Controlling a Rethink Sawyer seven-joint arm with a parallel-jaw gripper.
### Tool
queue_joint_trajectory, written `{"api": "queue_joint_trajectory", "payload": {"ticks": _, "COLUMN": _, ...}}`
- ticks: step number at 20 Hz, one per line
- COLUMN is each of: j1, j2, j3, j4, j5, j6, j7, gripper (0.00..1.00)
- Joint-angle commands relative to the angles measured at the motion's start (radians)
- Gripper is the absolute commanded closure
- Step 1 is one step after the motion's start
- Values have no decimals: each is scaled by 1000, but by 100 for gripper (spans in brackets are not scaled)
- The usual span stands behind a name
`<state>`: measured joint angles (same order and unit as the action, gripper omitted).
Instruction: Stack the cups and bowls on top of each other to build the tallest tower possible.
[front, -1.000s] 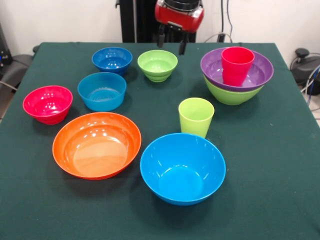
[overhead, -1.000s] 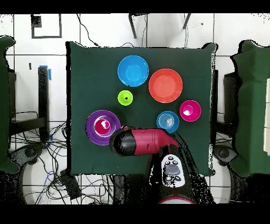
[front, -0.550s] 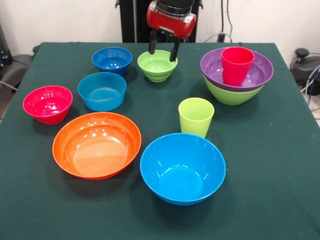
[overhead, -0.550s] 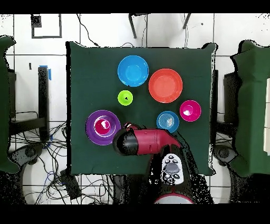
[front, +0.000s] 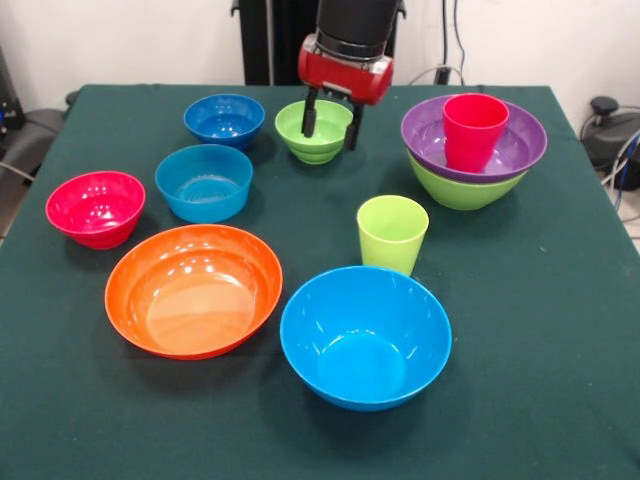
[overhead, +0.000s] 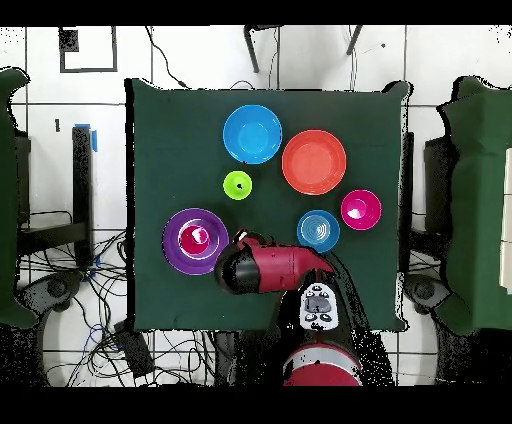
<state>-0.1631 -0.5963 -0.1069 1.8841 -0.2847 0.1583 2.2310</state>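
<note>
Reaching for the small lime-green glossy plastic bowl (front: 315, 130): gripper (front: 329, 121) spread wide, fingers still above its rim. Next, I judge: lower, close, lift, carry to the tower (front: 474, 150), which stands beside the gripper with red cup (front: 474, 131) uppermost.

Gripper (front: 331, 122) spread wide at the small lime green bowl (front: 314, 131), both fingers still above its rim, dark blue bowl (front: 224, 120) to the left, red cup (front: 474, 131) standing in the purple bowl (front: 515, 145) nested in the large lime green bowl (front: 458, 190) to the right.
</note>
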Motion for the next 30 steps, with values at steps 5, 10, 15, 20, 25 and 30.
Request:
{"api": "queue_joint_trajectory", "payload": {"ticks": 5, "j1": 26, "j2": 56, "j3": 27, "j4": -73, "j5": 40, "j6": -5, "j7": 102, "gripper": 0}}
{"api": "queue_joint_trajectory", "payload": {"ticks": 10, "j1": 12, "j2": 68, "j3": 39, "j4": -76, "j5": 47, "j6": 17, "j7": 91, "gripper": 0}}
{"api": "queue_joint_trajectory", "payload": {"ticks": 15, "j1": -18, "j2": 102, "j3": 82, "j4": -68, "j5": 59, "j6": 0, "j7": 95, "gripper": 0}}
{"api": "queue_joint_trajectory", "payload": {"ticks": 20, "j1": -7, "j2": 112, "j3": 81, "j4": -61, "j5": 70, "j6": -4, "j7": 105, "gripper": 0}}
{"api": "queue_joint_trajectory", "payload": {"ticks": 25, "j1": -17, "j2": 123, "j3": 89, "j4": -61, "j5": 71, "j6": -1, "j7": 94, "gripper": 0}}
{"api": "queue_joint_trajectory", "payload": {"ticks": 30, "j1": -49, "j2": 131, "j3": 129, "j4": -47, "j5": 80, "j6": 17, "j7": 78, "gripper": 0}}
